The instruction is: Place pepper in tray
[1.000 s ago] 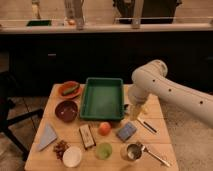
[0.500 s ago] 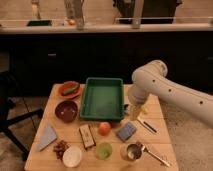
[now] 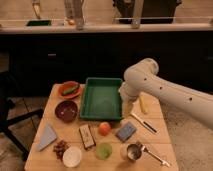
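Green, slim pepper (image 3: 72,89) lies on the shallow orange plate (image 3: 61,93), ten o'clock of the large green plastic tray (image 3: 100,100). The gripper (image 3: 127,107), jaws wide and empty, hangs at three o'clock; crossing low could shove the tray.

The pepper (image 3: 71,90) lies on a plate (image 3: 62,93) left of the tray (image 3: 102,80); the tool (image 3: 128,107) hangs at the tray's right edge.

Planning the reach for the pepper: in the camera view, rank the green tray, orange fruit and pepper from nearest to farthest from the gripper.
The gripper hangs at the tray's image-right edge.
1. Green tray: directly beside it.
2. Orange fruit: on the table in front of the tray.
3. Pepper: on the orange plate, beyond the tray's opposite side.
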Motion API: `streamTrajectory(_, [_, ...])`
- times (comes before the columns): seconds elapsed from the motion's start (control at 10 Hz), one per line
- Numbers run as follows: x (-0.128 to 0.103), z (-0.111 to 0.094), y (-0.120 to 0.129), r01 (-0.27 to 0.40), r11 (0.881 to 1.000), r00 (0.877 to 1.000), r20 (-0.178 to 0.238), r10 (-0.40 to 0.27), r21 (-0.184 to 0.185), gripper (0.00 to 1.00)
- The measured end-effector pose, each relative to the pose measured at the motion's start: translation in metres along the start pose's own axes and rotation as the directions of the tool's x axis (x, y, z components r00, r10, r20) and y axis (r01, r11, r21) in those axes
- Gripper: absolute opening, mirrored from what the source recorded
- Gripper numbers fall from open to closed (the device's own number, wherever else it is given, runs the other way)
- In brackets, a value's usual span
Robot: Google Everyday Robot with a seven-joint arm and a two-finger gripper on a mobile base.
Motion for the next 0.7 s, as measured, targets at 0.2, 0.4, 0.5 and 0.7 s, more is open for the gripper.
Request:
streamTrajectory(0.2, [-0.037, 0.01, -0.021, 0.012, 0.999, 0.999, 0.043, -0.014, 0.032, 0.8])
streamTrajectory(0.4, [-0.056, 0.018, -0.04, 0.018, 0.997, 0.997, 0.072, -0.023, 0.07, 0.8])
streamTrajectory(0.5, [-0.063, 0.02, -0.046, 0.017, 0.997, 0.996, 0.083, -0.023, 0.081, 0.8])
streamTrajectory(0.7, [-0.083, 0.03, -0.069, 0.027, 0.993, 0.993, 0.109, -0.039, 0.114, 0.8])
